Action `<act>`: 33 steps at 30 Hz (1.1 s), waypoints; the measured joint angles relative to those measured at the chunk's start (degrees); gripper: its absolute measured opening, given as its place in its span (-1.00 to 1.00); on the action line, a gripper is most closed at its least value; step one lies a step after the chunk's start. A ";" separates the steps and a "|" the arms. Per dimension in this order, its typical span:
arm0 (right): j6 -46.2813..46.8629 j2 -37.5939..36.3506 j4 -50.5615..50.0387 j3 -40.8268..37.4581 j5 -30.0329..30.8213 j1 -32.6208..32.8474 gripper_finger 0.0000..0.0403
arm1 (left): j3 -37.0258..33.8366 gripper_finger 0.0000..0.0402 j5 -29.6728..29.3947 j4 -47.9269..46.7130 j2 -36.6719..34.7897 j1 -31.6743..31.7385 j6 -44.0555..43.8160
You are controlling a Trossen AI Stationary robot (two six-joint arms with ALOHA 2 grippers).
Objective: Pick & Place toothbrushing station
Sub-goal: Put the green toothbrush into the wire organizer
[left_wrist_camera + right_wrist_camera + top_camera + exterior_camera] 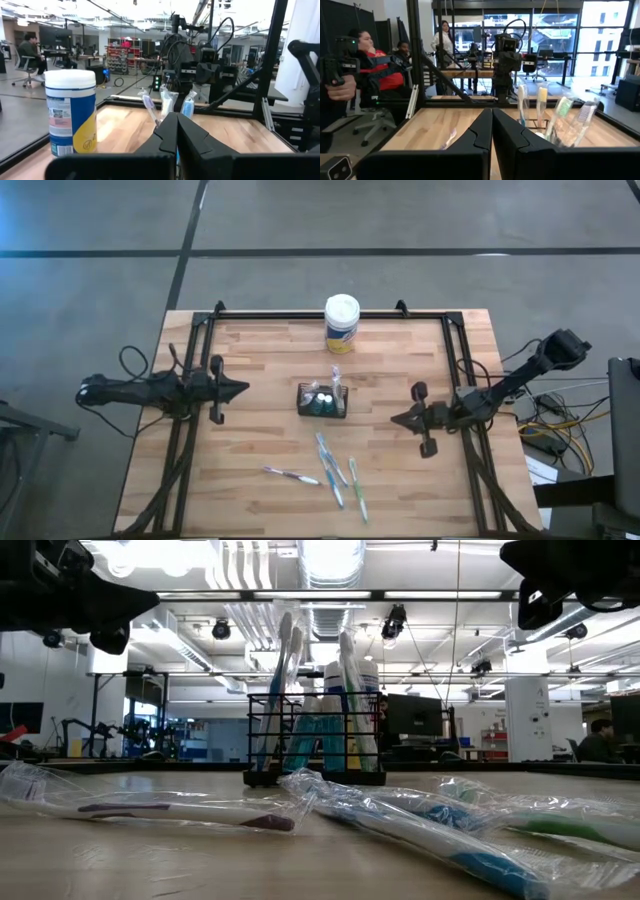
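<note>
left gripper point(243, 390) is seen hovering over the wooden table point(260, 350), fingers pressed together w/ nothing held, tip pointed toward the caddy point(322, 401). right gripper point(395, 419) is likewise closed tight & empty, aimed back at the caddy from the opposite side. the black wire-mesh caddy is found between the two tips, nearer the middle of the table, apart from both. upright toothbrushes point(288, 690) & two white-capped tubes point(319, 393) are seen standing inside it; in the left wrist view brush heads are visible just past the closed fingers point(167, 135). four wrapped toothbrushes point(337, 470) are laid loose on the wood on the near side of the caddy, roughly between the grippers but closer to the front edge; one purple-handled brush point(290, 475) lies apart from the rest, on the left gripper's side. a white-lidded canister point(342, 323) w/ yellow label is stood beyond the caddy by the far edge. seated people point(375, 60) are visible in the room beyond.
</note>
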 joint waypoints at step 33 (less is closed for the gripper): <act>3.75 22.89 -0.92 14.74 -0.01 0.04 -0.96 | -0.12 -0.99 3.87 -3.70 -0.02 -0.09 0.25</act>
